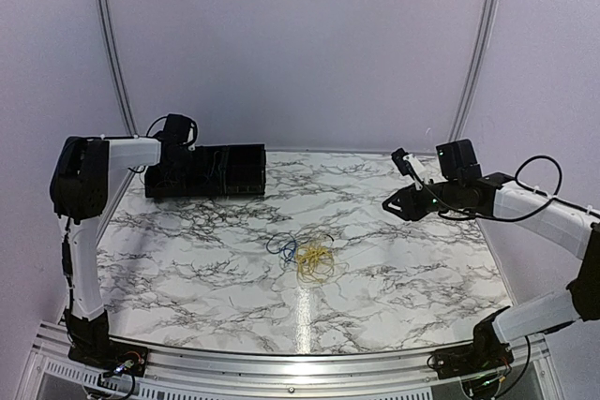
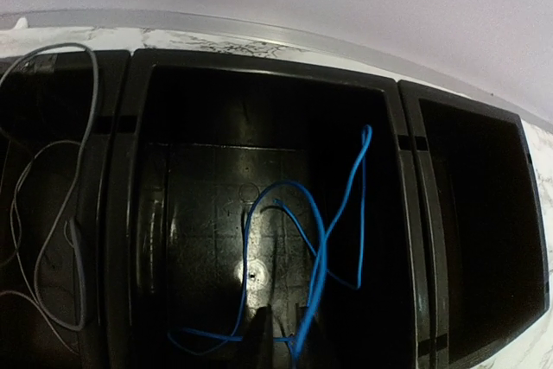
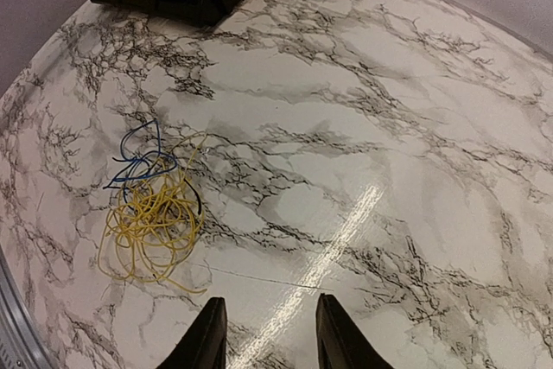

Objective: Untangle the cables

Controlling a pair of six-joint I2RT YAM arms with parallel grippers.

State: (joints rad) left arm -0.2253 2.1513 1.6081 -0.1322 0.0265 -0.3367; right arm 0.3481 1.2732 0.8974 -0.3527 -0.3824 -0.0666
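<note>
1. Where the two arms are bolted at its near edge, the white marble desk (image 1: 394, 269) carries everything, with a streak of glare down its middle.
2. Left arm (image 1: 80, 180) reaches to the far left corner. Right arm (image 1: 534, 208) is raised over the right side and bent toward the centre.
3. Black bin (image 1: 234, 170) sits at the far left of the desk. The left wrist view shows three compartments side by side.
4. Yellow cable (image 3: 151, 222) lies in a loose heap of many loops near the desk's centre, well apart from the bin.
5. Blue cable (image 3: 138, 162) is tangled into the left side of that heap, touching it.
6. Second blue cable (image 2: 320, 248) lies inside the bin's middle compartment. It loops across the floor, with one end rising toward the right wall.
7. Grey cable (image 2: 78, 179) lies in long loops in the left compartment.
8. Right tool (image 3: 263, 334) hovers above bare desk near the heap, jaws apart and holding nothing.
9. Left tool (image 2: 276, 339) hangs over the middle compartment. Its dark fingers merge with the bin and the second blue cable runs right by them, but they are opening to release it.
</note>
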